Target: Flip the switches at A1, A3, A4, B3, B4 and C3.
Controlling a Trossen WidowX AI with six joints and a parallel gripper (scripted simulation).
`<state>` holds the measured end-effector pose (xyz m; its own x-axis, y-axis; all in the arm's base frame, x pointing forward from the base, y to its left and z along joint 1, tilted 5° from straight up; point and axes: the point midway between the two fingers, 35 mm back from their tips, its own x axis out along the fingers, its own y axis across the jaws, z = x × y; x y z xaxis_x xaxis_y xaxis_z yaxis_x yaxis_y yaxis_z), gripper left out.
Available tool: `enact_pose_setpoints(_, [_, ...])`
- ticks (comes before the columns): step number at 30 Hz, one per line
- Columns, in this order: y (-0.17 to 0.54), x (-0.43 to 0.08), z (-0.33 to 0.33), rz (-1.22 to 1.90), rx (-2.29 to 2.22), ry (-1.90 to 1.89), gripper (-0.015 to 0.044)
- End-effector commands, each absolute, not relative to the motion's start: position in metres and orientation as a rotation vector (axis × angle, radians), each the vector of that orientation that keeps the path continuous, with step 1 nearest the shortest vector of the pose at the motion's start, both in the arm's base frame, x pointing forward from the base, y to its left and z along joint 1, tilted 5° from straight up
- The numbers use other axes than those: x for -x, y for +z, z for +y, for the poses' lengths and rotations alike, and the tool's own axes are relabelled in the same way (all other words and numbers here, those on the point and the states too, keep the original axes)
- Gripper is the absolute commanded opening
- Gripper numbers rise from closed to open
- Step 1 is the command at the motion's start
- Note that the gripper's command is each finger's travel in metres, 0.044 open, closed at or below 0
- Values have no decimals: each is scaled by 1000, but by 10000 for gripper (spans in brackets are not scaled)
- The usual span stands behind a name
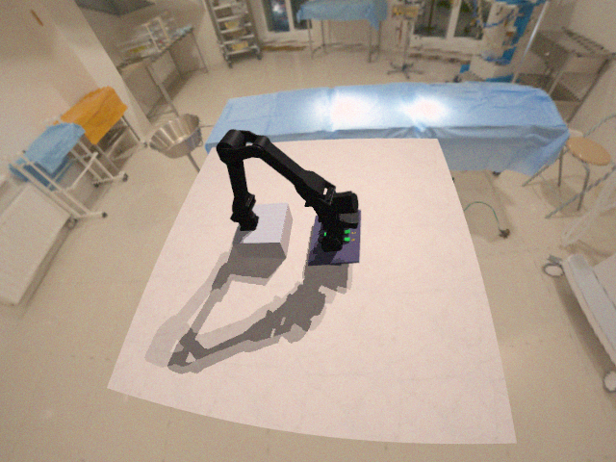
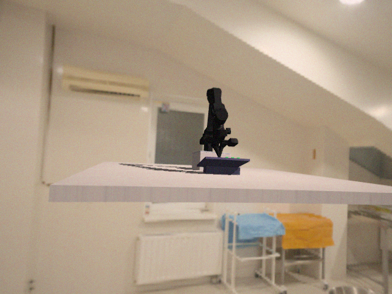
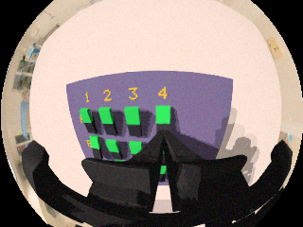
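Purple panel (image 3: 203, 104): four numbered columns; one claw (image 3: 163, 142) closed, empty.

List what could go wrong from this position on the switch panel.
1. The shut tool sits low over the panel in column 4, its tip just below the top-row switch. The switches are packed close, so a small sideways drift could tip a neighbour meant to stay put.
2. The tool hides the lower column 4 switch in the wrist view, so a half-done flip there could go unnoticed.
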<state>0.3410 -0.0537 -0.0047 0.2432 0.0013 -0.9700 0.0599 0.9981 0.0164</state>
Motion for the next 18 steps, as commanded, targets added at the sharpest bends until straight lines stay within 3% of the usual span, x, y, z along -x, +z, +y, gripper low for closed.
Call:
enact_pose_setpoints(1, [-6,-341,-53,1324,-55,-37,0])
enact_pose_setpoints(18, [-8,-342,-53,1324,-55,-37,0])
